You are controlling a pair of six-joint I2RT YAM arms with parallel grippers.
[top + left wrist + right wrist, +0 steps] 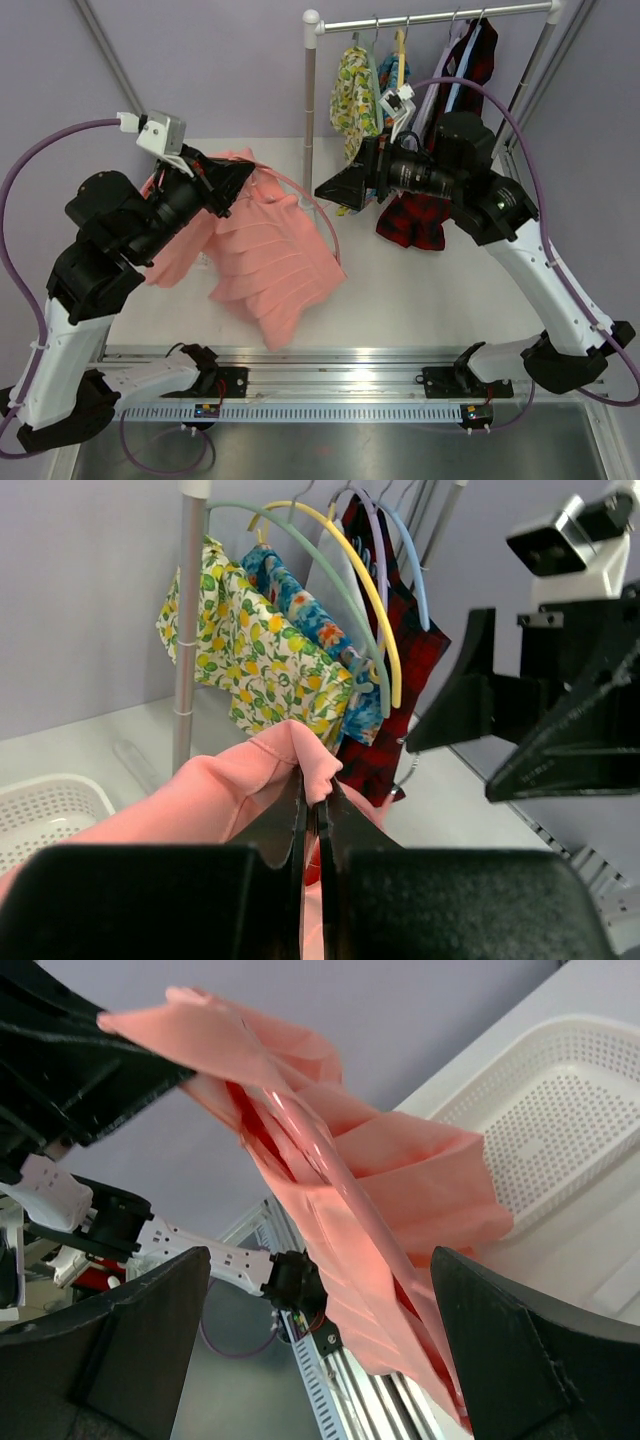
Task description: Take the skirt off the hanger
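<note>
The salmon-pink pleated skirt point(270, 255) hangs from my left gripper point(228, 185) and drapes down above the table. In the left wrist view the left gripper point(318, 792) is shut on a fold of the skirt's top edge point(290, 750). The thin hanger point(325, 218) curves along the skirt's right side, and its small grey hook point(402, 776) shows past the fold. My right gripper point(335, 190) is wide open just right of the skirt, touching nothing. In the right wrist view the skirt point(400, 1180) and the hanger's glossy bar point(330, 1165) lie ahead of the open gripper point(320, 1260).
A clothes rack point(310, 100) stands at the back right with floral garments point(355, 95) and a red-and-black plaid garment point(415, 215) on coloured hangers. A white perforated basket point(560, 1110) sits on the table's left side, under the skirt.
</note>
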